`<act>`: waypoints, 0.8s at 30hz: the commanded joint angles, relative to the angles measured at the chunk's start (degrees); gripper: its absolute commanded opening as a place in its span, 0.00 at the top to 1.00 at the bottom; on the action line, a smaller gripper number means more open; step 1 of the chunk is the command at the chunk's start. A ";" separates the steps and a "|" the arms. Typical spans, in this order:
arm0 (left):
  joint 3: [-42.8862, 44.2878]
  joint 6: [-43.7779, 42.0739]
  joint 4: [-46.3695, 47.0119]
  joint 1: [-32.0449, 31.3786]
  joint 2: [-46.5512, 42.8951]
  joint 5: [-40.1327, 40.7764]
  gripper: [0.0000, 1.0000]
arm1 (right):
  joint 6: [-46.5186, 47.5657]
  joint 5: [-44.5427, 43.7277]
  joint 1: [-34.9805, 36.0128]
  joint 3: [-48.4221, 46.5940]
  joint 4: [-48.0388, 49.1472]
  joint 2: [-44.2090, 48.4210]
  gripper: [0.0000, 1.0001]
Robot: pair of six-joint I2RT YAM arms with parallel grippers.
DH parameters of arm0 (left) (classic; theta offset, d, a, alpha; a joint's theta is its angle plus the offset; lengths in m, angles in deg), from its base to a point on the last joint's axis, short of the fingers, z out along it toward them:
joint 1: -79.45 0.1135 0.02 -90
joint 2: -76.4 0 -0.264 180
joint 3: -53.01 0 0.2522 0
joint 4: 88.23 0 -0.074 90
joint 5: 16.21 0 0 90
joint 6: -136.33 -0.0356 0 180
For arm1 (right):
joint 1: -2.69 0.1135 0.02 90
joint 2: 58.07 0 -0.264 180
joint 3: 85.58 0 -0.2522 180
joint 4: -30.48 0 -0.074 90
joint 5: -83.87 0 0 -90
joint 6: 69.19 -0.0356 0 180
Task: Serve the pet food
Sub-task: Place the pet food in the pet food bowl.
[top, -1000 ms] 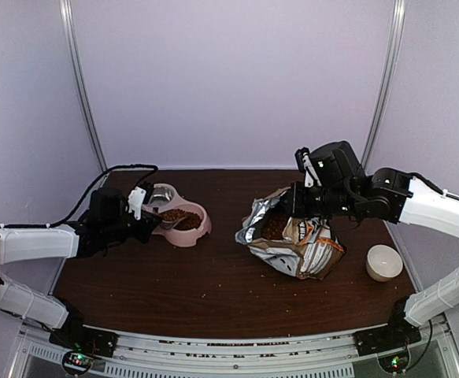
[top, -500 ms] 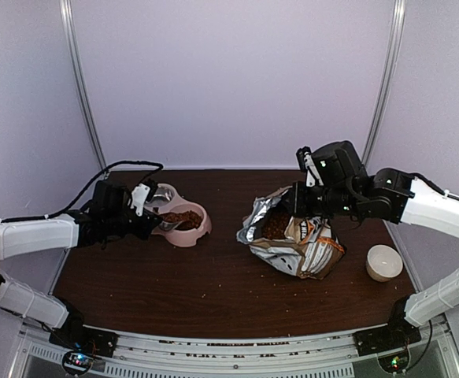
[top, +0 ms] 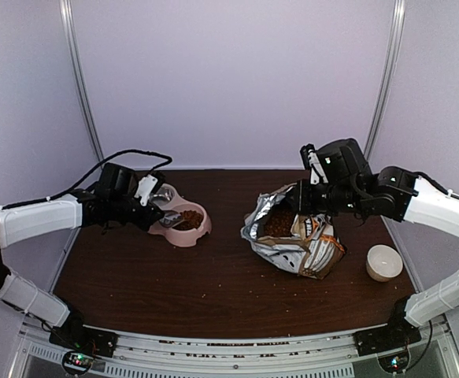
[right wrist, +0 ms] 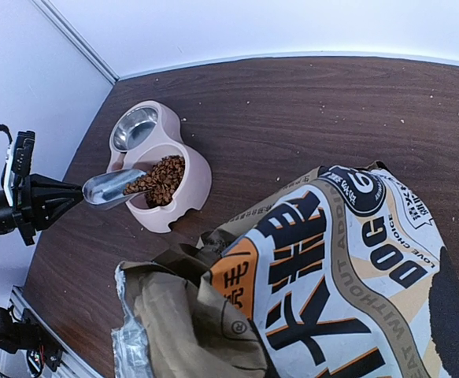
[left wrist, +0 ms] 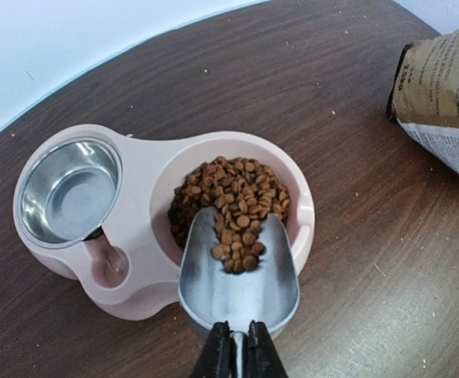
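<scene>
**Inspector:** Overhead view first. What is the left tool [top: 153, 217] doing?

**Assistant:** It is clamping the handle of the metal scoop [top: 171, 217], jaws drawn together on it, and holding the scoop over the pink feeder [top: 194, 236]. The right tool [top: 304, 201] is sitting closed at the upper rim of the kibble bag [top: 304, 248], apparently pinching the foil. The left arm is the nearer one to the feeder. The right is standing well apart, across the worktop [top: 213, 291].

**Inspector:** Left wrist view. Which way is the pet food [left wrist: 237, 244] lying from that tool?

**Assistant:** Straight ahead of it. The scoop's long axis is running from the fingertips away toward the feeder's open basin, its lip overhanging the near rim. The pellets are bunching at that forward lip and meeting the heap in the basin, while the rear of the scoop is showing bare metal. I am judging that a further forward tilt is what empties it. The steel bowl [left wrist: 68, 189] in the other basin is holding no kibble.

**Inspector:** Right wrist view?

**Assistant:** The bag is filling the foreground, and this tool's own fingers are not showing clearly. Beyond it, the scoop's tip is touching the brown heap. The pellets are looking small, rounded, dry, reddish-brown and loose.
</scene>
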 commanded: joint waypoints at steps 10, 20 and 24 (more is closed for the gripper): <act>11.00 -7.46 -14.82 0.45 2.51 3.65 1.00 | 2.90 -0.84 -2.00 -0.24 -1.50 1.43 1.00; 17.25 -13.40 -21.98 0.42 4.81 2.96 1.00 | 3.80 -0.24 -2.48 -0.13 -1.45 0.95 1.00; 18.43 -15.63 -22.95 0.32 5.43 3.19 1.00 | 3.96 -0.04 -2.68 -0.18 -1.16 0.62 1.00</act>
